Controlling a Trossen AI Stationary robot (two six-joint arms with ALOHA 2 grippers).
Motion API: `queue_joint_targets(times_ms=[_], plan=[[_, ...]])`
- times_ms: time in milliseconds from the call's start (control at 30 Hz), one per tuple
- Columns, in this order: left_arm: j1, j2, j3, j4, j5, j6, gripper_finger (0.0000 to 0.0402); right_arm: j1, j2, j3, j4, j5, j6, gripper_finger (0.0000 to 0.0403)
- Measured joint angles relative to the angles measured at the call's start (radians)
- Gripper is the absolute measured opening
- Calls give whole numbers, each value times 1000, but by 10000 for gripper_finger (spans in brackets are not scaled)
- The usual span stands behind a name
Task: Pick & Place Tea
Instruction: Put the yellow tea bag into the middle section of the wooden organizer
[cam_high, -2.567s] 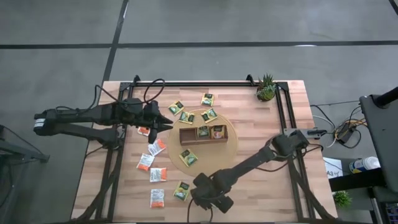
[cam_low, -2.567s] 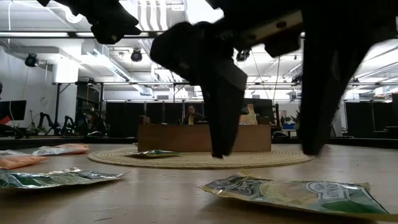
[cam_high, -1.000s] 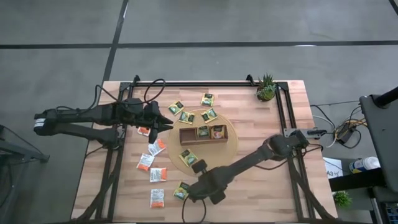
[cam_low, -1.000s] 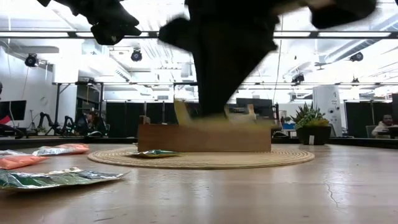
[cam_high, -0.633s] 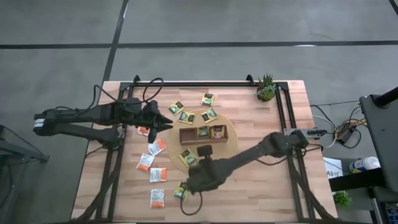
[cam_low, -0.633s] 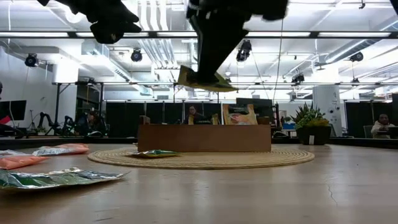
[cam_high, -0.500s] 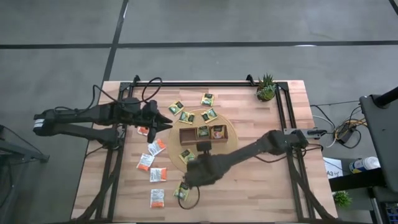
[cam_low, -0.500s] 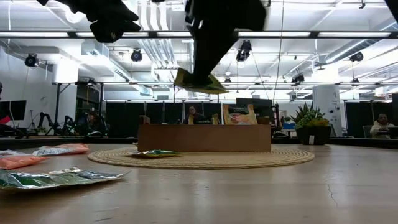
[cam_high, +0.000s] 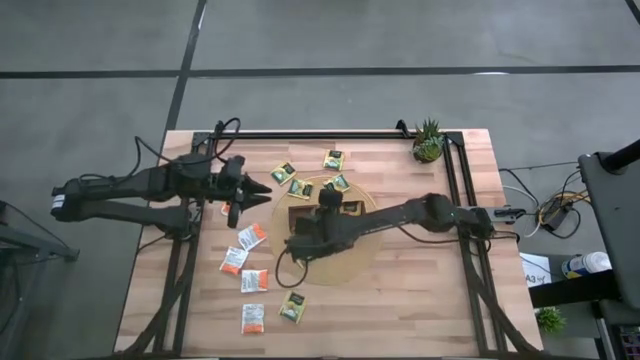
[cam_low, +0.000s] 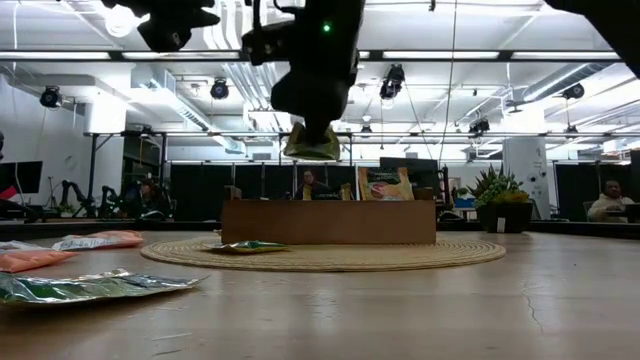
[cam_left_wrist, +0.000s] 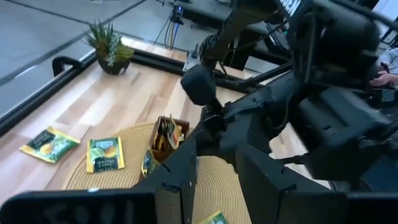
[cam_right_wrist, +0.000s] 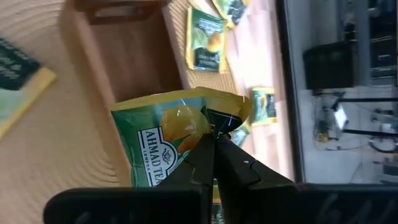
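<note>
I've got the right gripper (cam_right_wrist: 211, 140) pinched shut on a yellow-green tea sachet (cam_right_wrist: 171, 134), holding it by one edge. The sachet hangs below the fingertips, clear of the table, over the wooden tray (cam_high: 300, 215) on the round woven mat (cam_high: 368, 240). An empty tray compartment sits just beyond the fingertips in the wrist view. I read this as the carry step, nearly at the drop.

Next I need to line the sachet up over that free compartment, lower it inside the walls, then let go. The risk is that it catches on the rim.

The left gripper (cam_high: 258, 192) waits over the table's left side, its fingers partly apart and holding nothing. More sachets lie just ahead of it.
</note>
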Motion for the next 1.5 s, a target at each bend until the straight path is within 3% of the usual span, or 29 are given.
queue_joint_targets(times_ms=[467,800,1500], plan=[[0,-15,0,4,-18,1,108,-15,0,-190,111,88,-14,8],[0,-16,0,6,-30,-4,108,-47,-33,-212,155,117,-113,8],[0,-15,0,14,-56,-29,108,-64,-186,-460,454,84,-279,8]])
